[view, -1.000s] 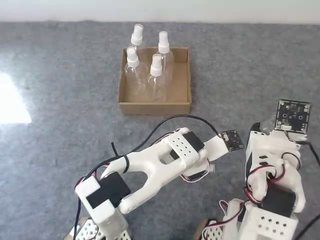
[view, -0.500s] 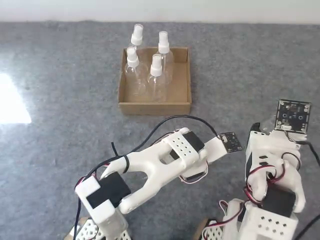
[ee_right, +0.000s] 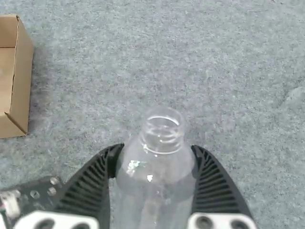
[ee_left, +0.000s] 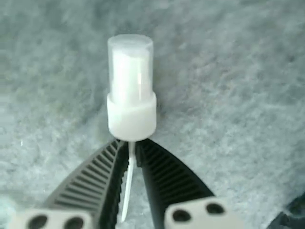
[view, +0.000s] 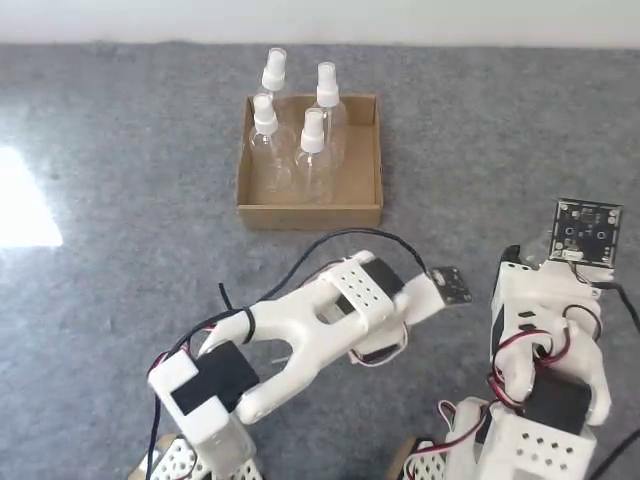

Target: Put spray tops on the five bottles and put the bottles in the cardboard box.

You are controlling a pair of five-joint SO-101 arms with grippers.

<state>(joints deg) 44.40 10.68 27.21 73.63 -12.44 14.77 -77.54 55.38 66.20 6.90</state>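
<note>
One grey, carpet-textured table (view: 120, 150) carries everything. At its near edge in the high view two white arms sit side by side. The left arm (view: 300, 330) stretches diagonally toward the middle of the table, and the right arm (view: 545, 340) is folded up compactly beside it. Farther back, well apart from both arms, sits the cardboard box (view: 310, 215), open at the top. Inside it stand four bottles (view: 313, 155), all upright, clear and each fitted with a white sprayer (they are grouped toward the box's left half, two in front and two behind). The fifth bottle (ee_right: 162, 126), clear and with its neck uncapped, stands upright in the right pincer (ee_right: 157, 152). That pincer's two ribbed black fingers (ee_right: 97, 183) press against the bottle's shoulders, one on either side. A corner of the box shows off to one side in that wrist view, apart from the bottle. The left pincer (ee_left: 129, 145) is drawn in narrow, pinching the thin white dip tube of the last spray top (ee_left: 131, 95). The head of that spray top pokes out just beyond the fingertips with its clear cap on and the grey table behind it.
</note>
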